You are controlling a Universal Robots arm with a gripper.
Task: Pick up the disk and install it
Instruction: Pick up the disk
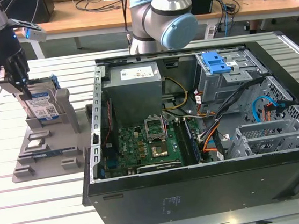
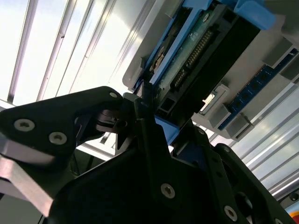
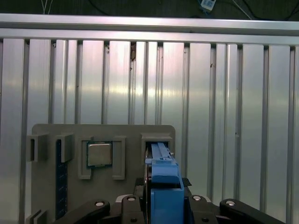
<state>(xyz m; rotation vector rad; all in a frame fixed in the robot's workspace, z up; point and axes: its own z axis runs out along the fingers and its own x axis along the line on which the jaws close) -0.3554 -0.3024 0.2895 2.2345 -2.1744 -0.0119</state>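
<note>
The disk (image 1: 42, 107), silver with a white-and-blue label and blue side rails, stands on edge in a slot of the grey holder tray (image 1: 46, 151) at the exterior view's left. My gripper (image 1: 23, 87) comes down from above and is shut on the disk's upper edge. In the second wrist view the black fingers (image 2: 145, 105) press on the blue rail beside the disk (image 2: 196, 51) and its connector side. In the first wrist view the disk's blue rail (image 3: 164, 186) runs up between the finger bases, still seated in the tray (image 3: 126, 133).
An open computer case (image 1: 194, 128) lies on the slatted metal table (image 1: 20, 213) to the exterior view's right of the tray. It holds a grey power-supply box (image 1: 135, 86) and a metal drive cage with a blue latch (image 1: 216, 61). The tray also holds a processor chip (image 3: 99, 154) and a memory stick (image 3: 59, 177).
</note>
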